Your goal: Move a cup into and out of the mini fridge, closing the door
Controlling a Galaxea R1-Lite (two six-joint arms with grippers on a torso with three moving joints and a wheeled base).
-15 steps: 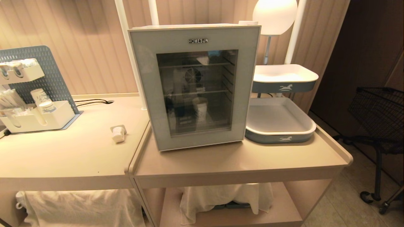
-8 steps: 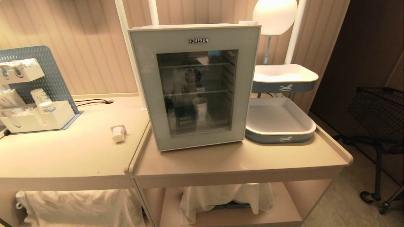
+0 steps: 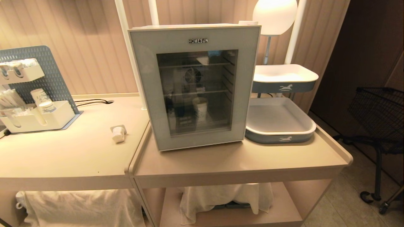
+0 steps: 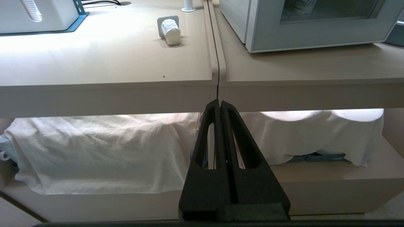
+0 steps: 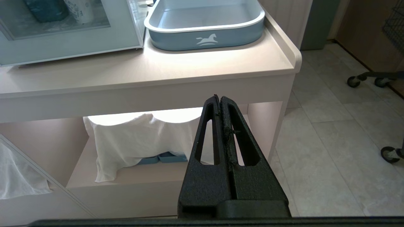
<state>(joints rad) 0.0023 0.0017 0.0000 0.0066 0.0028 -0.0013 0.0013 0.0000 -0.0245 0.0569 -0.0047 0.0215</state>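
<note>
The white mini fridge stands on the right counter with its grey-blue glass door shut. Through the glass I see a taller paper cup on the fridge floor. The small squat white cup lies on its side on the left counter, left of the fridge, and the left wrist view shows that cup too. My left gripper hangs shut and empty below the counter's front edge, at the seam between the two counters. My right gripper is shut and empty, low before the right counter. Neither arm shows in the head view.
A blue-grey tray sits right of the fridge, with a second tray raised behind it. An organizer with paper cups stands far left. White cloths cover the lower shelves. A black wire cart stands on the floor at right.
</note>
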